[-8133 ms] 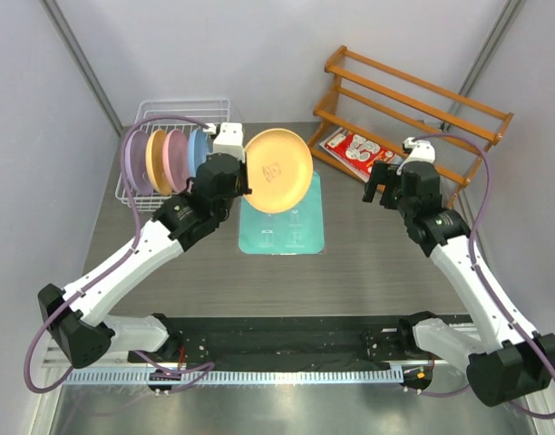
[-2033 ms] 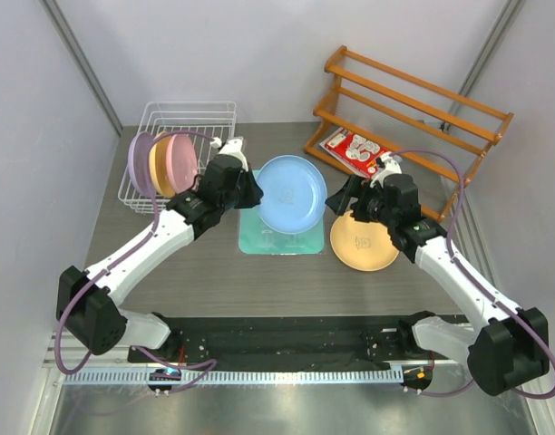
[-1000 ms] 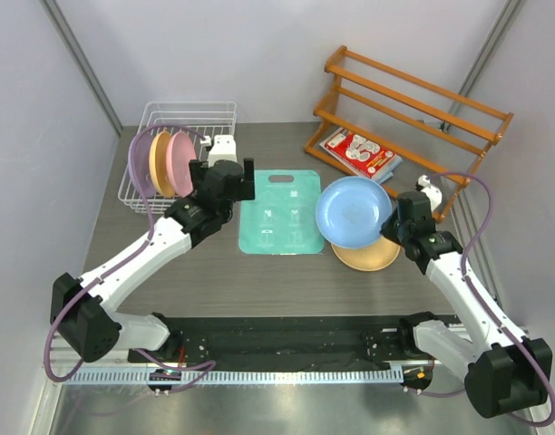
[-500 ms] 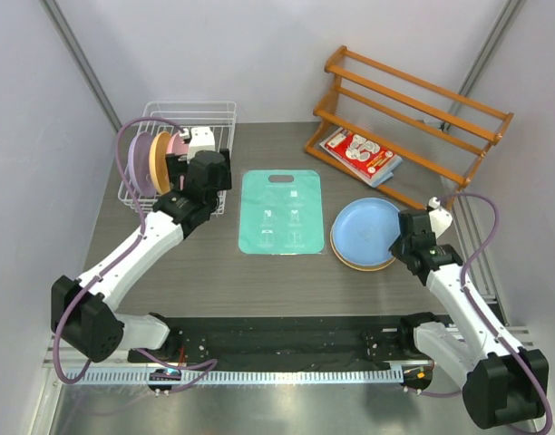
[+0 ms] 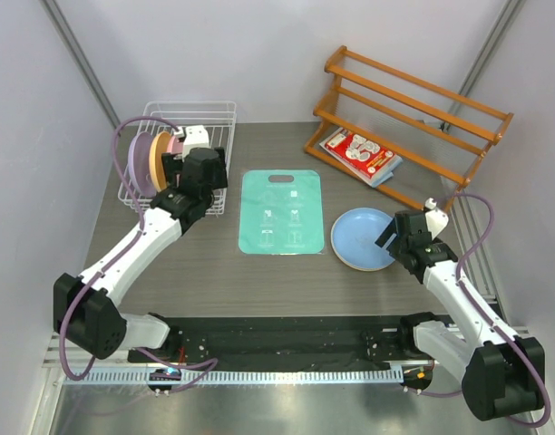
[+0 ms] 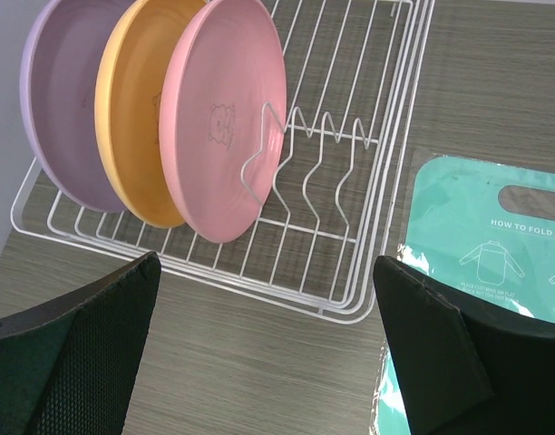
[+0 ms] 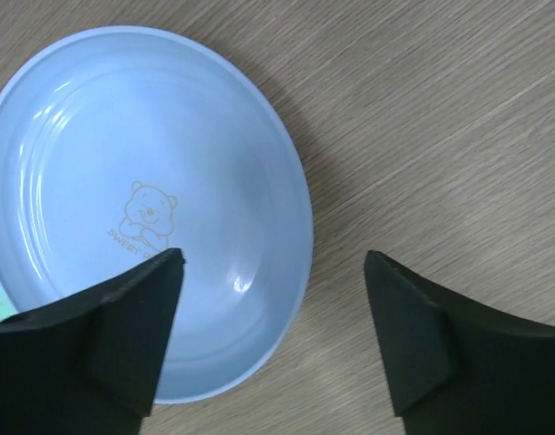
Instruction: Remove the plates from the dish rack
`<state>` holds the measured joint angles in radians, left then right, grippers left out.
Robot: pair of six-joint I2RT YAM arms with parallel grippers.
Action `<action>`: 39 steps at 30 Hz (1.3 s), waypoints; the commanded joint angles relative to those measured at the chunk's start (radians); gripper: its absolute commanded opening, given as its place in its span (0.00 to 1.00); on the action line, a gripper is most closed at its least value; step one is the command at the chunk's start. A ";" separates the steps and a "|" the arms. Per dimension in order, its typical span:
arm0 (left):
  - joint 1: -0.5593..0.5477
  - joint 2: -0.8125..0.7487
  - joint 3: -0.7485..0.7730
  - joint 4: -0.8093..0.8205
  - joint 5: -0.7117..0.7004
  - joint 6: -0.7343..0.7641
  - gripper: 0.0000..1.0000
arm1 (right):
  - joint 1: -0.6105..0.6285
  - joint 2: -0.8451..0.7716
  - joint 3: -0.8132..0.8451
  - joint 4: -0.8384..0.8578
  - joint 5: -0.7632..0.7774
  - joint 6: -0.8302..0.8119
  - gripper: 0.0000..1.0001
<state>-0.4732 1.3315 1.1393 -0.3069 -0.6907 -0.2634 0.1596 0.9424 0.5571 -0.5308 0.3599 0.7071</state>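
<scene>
Tabletop (image 7: 441,109) holds blue plate (image 7: 150,181) flat, right fingers (image 7: 87,353) spread over its rim.

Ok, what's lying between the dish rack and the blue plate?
The teal mat lies flat between them; the top view shows it.

I read "HOW TO FOLD A S", cut off at the frame edge, on the teal mat (image 6: 477,195). I read "SWEET" beneath the bear print on the blue plate (image 7: 123,136).

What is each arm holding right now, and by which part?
Nothing. The left gripper has its fingers open, facing the dish rack; the right gripper has them open above the blue plate, not gripping it.
</scene>
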 commanded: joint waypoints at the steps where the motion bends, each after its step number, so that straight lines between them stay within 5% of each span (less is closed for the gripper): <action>1: 0.018 0.011 0.014 0.032 0.016 -0.022 1.00 | -0.006 -0.037 0.056 0.020 0.026 -0.035 0.91; 11: 0.134 0.115 0.046 0.100 0.010 0.022 1.00 | -0.005 -0.120 0.222 -0.046 0.093 -0.132 0.94; 24: 0.208 0.373 0.166 0.232 -0.115 0.116 0.92 | -0.005 0.030 0.216 0.012 0.047 -0.155 0.93; 33: 0.222 0.371 0.162 0.259 -0.150 0.122 0.76 | -0.005 0.104 0.198 0.051 0.011 -0.164 0.91; 39: 0.223 0.342 0.125 0.281 -0.164 0.122 0.40 | -0.005 0.151 0.199 0.063 -0.021 -0.178 0.91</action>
<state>-0.2531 1.7245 1.2663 -0.0952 -0.8089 -0.1440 0.1596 1.0813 0.7521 -0.5137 0.3630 0.5503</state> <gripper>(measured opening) 0.525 0.910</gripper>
